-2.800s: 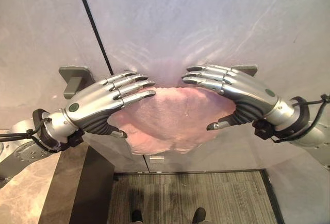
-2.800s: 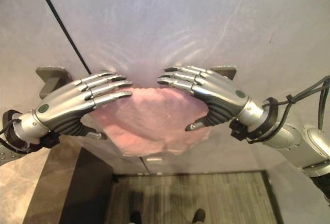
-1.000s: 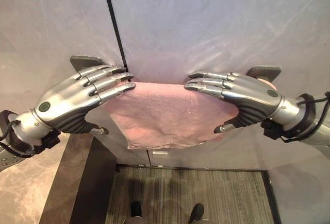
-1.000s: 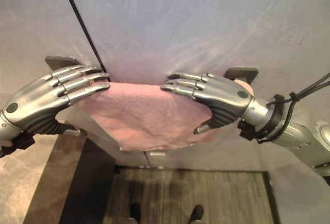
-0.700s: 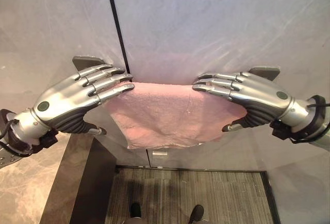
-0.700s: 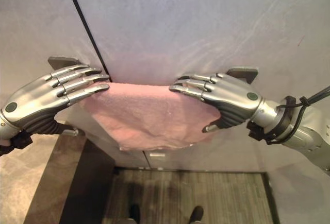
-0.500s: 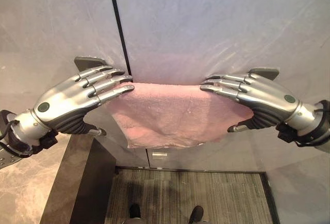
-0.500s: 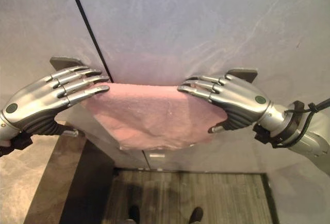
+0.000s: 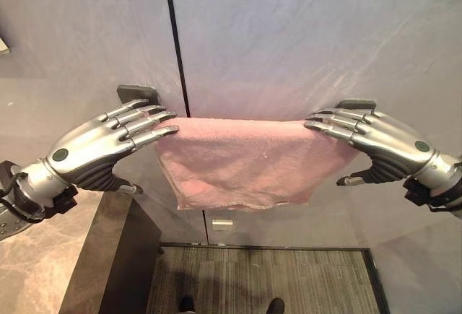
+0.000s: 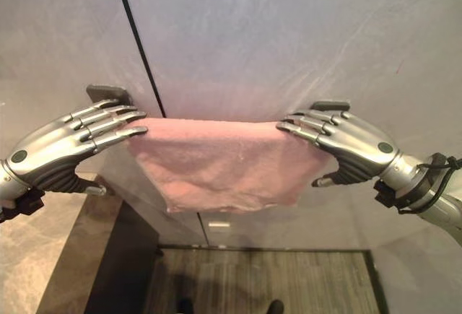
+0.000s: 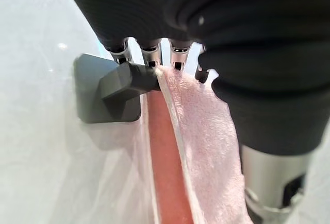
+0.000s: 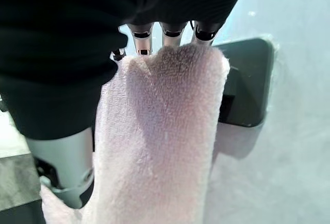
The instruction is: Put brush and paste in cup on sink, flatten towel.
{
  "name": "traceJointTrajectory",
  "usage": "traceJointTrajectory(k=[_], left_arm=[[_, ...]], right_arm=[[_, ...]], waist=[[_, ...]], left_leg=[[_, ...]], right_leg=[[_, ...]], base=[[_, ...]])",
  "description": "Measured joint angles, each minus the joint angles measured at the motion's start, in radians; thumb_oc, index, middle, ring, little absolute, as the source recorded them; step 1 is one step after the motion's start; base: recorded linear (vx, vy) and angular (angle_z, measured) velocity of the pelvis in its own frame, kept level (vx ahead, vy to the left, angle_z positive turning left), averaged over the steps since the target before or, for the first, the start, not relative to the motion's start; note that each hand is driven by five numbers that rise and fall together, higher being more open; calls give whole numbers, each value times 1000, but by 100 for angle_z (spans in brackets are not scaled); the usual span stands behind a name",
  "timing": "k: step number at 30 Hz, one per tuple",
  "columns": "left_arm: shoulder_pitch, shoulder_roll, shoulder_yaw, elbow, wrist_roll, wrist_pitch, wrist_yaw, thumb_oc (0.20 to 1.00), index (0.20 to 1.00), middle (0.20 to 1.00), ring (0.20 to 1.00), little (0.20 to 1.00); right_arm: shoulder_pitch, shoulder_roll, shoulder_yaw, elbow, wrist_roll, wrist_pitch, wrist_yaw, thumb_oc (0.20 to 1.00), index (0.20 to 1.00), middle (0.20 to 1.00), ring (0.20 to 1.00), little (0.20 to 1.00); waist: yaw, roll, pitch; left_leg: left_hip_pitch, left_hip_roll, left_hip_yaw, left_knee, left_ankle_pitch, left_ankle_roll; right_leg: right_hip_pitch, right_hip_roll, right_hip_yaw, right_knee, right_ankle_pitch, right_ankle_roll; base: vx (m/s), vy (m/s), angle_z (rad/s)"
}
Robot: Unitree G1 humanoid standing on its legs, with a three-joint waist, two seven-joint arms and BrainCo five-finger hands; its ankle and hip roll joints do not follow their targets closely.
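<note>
- Now hanging over a dark towel bar on the grey wall [image 9: 289, 40]: pink towel [image 9: 245, 159], draped so that front and back layers fall either side of the rail, lower hem near level.
- Held at the towel's left top edge: left robot hand [image 9: 94, 148], fingers straight and slightly fanned, tips resting on the fold by the left bar bracket [image 9: 137, 94]; thumb apart below, curled round nothing.
- Seen in the left wrist view: towel edge [image 11: 201, 131] running right up to the bracket [image 11: 111, 92], fingers [image 11: 149, 54] laid flat over the rail; placed there, presumably, to pin that end while the cloth gets spread.
- Matched on the other end: right robot hand [image 9: 390, 144], fingers straight and close together, tips on the towel's right top corner just beside the right bracket [image 9: 357, 104].
- Confirmed in the right wrist view: pink terry [image 12: 160, 141] bunched under the fingers [image 12: 170, 31], bracket [image 12: 247, 85] directly behind.
- Hands well apart, one at each end: a posture that suits drawing the cloth outward along the bar to take out slack.
- Judged nearly flat already, with only a slight pucker near the right corner left to smooth.
- Toothbrush, paste and cup: whereabouts not to be told from these views.
- Below: dark cabinet edge [image 9: 108, 256] and striped floor mat [image 9: 260, 278].
</note>
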Motion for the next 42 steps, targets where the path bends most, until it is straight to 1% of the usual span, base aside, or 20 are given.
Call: traceJointTrajectory(k=[2,3,7,8,12,15,18,19,21,22,24,26,28,32,34,36,38,40,41,42], left_arm=[[-17,-29,-26,17,1,-6,0,1000,1000,1000,1000,1000],[-22,-41,-29,19,8,-6,-3,1000,1000,1000,1000,1000],[-52,-110,-56,51,7,-5,-17,1000,1000,1000,1000,1000],[-57,-123,-62,57,7,-6,-17,1000,1000,1000,1000,1000],[-96,-268,-92,109,-36,10,-34,1000,1000,1000,1000,1000],[-116,-346,-106,138,-80,18,-44,1000,1000,1000,1000,1000],[-128,-519,-118,144,-166,37,-46,1000,1000,1000,1000,1000],[-141,-590,-128,142,-208,50,-45,1000,1000,1000,1000,1000],[-155,-666,-140,143,-276,63,-46,1000,1000,1000,1000,1000],[-173,-745,-145,144,-332,80,-45,1000,1000,1000,1000,1000],[-185,-774,-146,139,-377,96,-51,1000,1000,1000,1000,1000],[-197,-841,-151,131,-472,116,-66,1000,1000,1000,1000,1000],[-198,-910,-151,118,-526,120,-67,1000,1000,1000,1000,1000],[-154,-997,-152,57,-548,124,-67,1000,1000,1000,1000,1000],[-125,-1013,-156,52,-558,117,-70,1000,1000,1000,1000,1000],[-104,-1030,-167,53,-592,117,-82,1000,1000,1000,1000,1000],[-55,-1054,-179,113,-633,135,-91,1000,1000,1000,1000,1000],[12,-1077,-195,228,-642,149,-97,1000,1000,1000,1000,1000],[31,-1085,-207,295,-642,162,-97,1000,1000,1000,1000,1000],[53,-1091,-218,351,-641,181,-97,1000,1000,1000,1000,1000]], right_arm=[[20,25,-6,3,-3,0,-2,1000,1000,1000,1000,1000],[24,50,-7,5,-5,0,-2,1000,1000,1000,1000,1000],[41,179,-8,18,1,0,-1,1000,1000,1000,1000,1000],[42,193,-8,24,1,0,2,1000,1000,1000,1000,1000],[40,304,-9,142,58,10,3,1000,1000,1000,1000,1000],[38,339,-10,273,86,98,3,1000,1000,1000,1000,1000],[31,455,-13,356,139,163,0,1000,1000,1000,1000,1000],[24,501,-13,361,161,175,-4,1000,1000,1000,1000,1000],[8,551,-11,365,196,180,-20,1000,1000,1000,1000,1000],[-18,607,-8,366,228,191,-31,1000,1000,1000,1000,1000],[-34,632,-5,367,252,193,-37,1000,1000,1000,1000,1000],[-56,709,1,367,311,196,-46,1000,1000,1000,1000,1000],[-59,778,24,366,354,195,-59,1000,1000,1000,1000,1000],[-48,890,39,361,396,192,-63,1000,1000,1000,1000,1000],[-34,906,53,361,406,186,-62,1000,1000,1000,1000,1000],[-1,938,56,365,457,186,-56,1000,1000,1000,1000,1000],[36,993,59,390,527,188,-50,1000,1000,1000,1000,1000],[79,1069,57,475,662,150,-12,1000,1000,1000,1000,1000],[95,1111,53,522,730,150,-7,1000,1000,1000,1000,1000],[126,1123,62,555,759,158,-2,1000,1000,1000,1000,1000]], waist=[[-1,4,-8],[-2,-5,-16],[-6,-6,-23],[-7,-7,-25],[-26,-3,-43],[-33,1,-44],[-40,12,-51],[-44,17,-52],[-45,22,-55],[-45,23,-56],[-45,22,-55],[-45,15,-57],[-46,8,-58],[-48,-1,-58],[-48,1,-57],[-47,3,-58],[-41,11,-51],[-41,19,-43],[-41,20,-43],[-41,22,-41]], left_leg=[[2,-3,-1,1,-3,2],[2,-3,0,2,-4,2],[11,-4,0,1,-4,2],[15,-4,1,0,-4,2],[18,-2,2,-1,-9,2],[18,0,4,0,-7,1],[19,3,10,0,-5,0],[20,4,14,0,-3,1],[20,4,16,0,-1,3],[23,5,19,-1,1,4],[22,6,19,-2,4,6],[30,8,24,-3,5,6],[37,9,27,-14,7,5],[47,11,39,-18,8,6],[53,13,49,-18,7,6],[55,15,48,-18,6,5],[57,19,48,-16,6,5],[56,23,44,-17,10,-1],[58,26,42,-18,10,-2],[57,27,42,-18,8,-4]], right_leg=[[5,-2,1,0,-1,2],[5,-2,1,0,0,1],[14,-7,0,0,0,2],[16,-7,3,0,-1,3],[17,-6,10,-1,2,2],[16,-5,12,-5,3,-2],[16,-2,13,-6,5,-6],[15,-2,14,-6,6,-7],[15,-1,15,-4,7,-8],[15,0,18,-3,10,-11],[14,2,18,-1,11,-11],[16,7,24,-1,12,-11],[15,8,32,-1,12,-12],[15,10,39,-1,11,-14],[16,12,44,0,10,-15],[19,14,44,0,9,-16],[20,19,44,-1,9,-17],[24,23,38,0,8,-19],[27,25,36,0,3,-20],[26,26,35,-1,-2,-19]], base=[[0,0,0],[-71,-1,1],[0,0,0],[-16,-13,-7],[-8,-8,-4],[-3,-3,-1],[-5,0,-1],[0,0,0],[0,0,0],[0,0,0],[0,0,0],[-23,-1,-8],[-31,3,-10],[2,-5,-5],[-2,-13,-10],[0,0,0],[-23,-4,1],[-50,-7,5],[-18,-4,5],[-10,-3,4]])
